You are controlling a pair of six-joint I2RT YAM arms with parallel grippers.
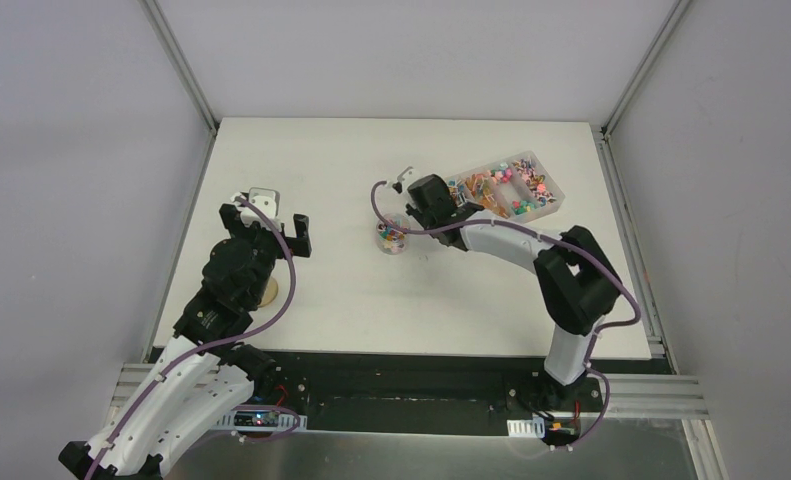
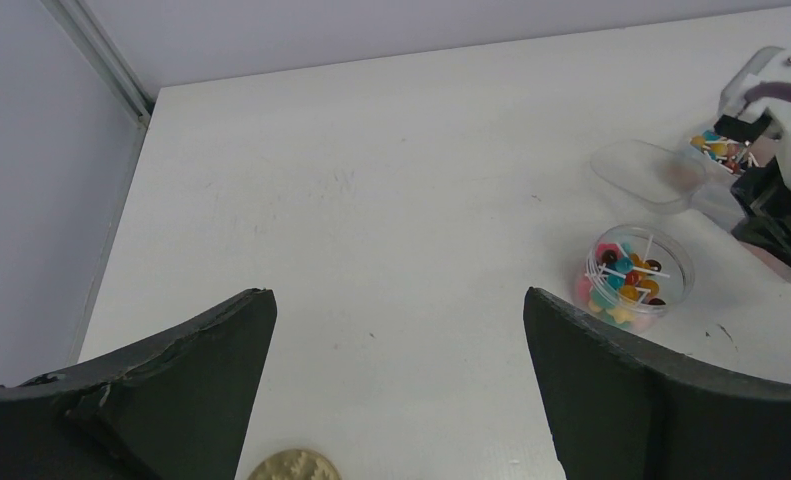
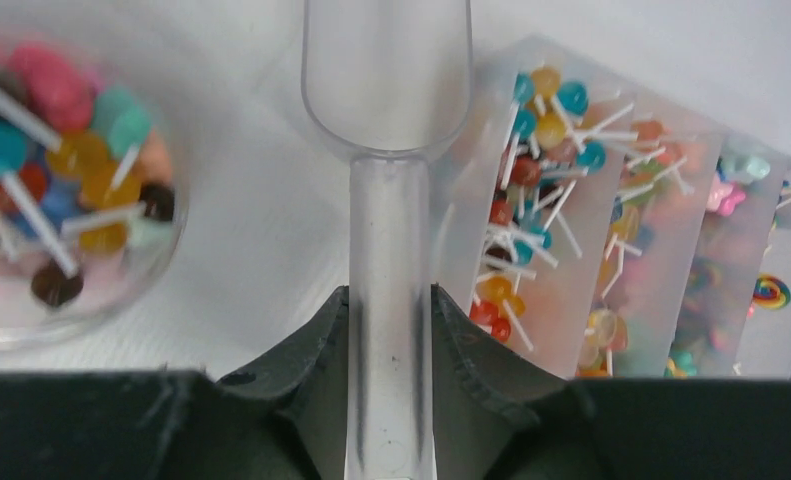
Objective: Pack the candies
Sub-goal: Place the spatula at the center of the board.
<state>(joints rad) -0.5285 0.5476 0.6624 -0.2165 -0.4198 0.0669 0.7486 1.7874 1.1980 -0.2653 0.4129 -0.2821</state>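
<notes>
At table centre, right gripper (image 3: pixel 389 325) is clamping the scoop (image 3: pixel 386 90) by its handle, bowl pointing to 12 o'clock. Candies (image 3: pixel 536 170) are sitting in the tray (image 3: pixel 458 190) at the scoop's 3 o'clock, and more in the jar (image 3: pixel 91 315) at 9 o'clock. Left gripper (image 2: pixel 396 300) is hanging fully open, gripping nothing, lid (image 2: pixel 293 466) at its 6 o'clock.

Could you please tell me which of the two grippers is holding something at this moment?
The right gripper: it is shut on the handle of the clear scoop. The left gripper stands wide open, holding nothing.
</notes>
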